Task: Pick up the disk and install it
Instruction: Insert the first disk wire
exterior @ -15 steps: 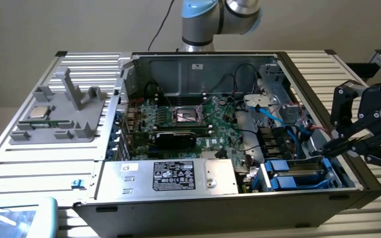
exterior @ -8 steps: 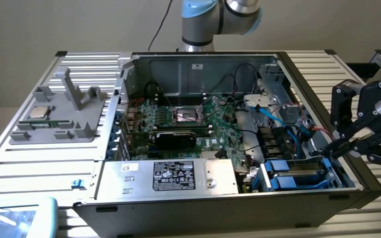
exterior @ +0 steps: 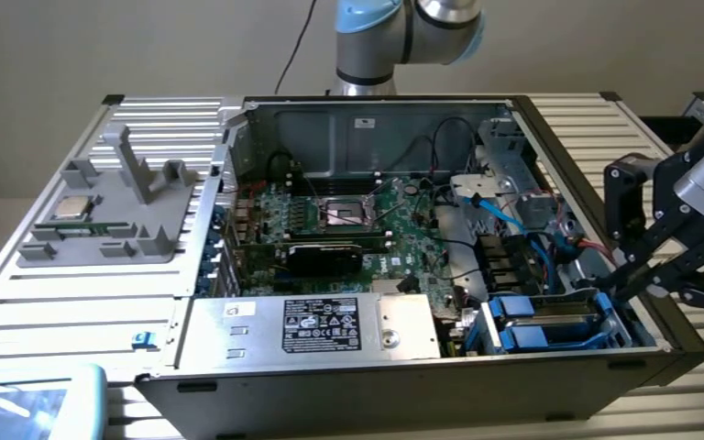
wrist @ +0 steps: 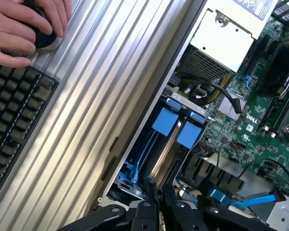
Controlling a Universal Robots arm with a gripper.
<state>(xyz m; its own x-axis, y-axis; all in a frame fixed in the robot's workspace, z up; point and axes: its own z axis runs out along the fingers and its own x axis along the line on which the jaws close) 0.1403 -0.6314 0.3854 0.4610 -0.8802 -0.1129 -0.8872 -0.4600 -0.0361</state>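
gripper (wrist: 158,204) looks pinched nearly shut, can't tell if it's nipping anything; the disk (wrist: 165,152) sits down in the drive bay (exterior: 641,332) of the open PC case (exterior: 389,403), right at the fingertips, blue tabs (wrist: 164,121) at its far end

Disk (exterior: 554,321) w/ blue tabs, sits in PC drive bay.

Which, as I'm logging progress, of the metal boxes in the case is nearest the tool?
The disk with blue carrier, right by the tool; the larger labelled silver box lies further off.
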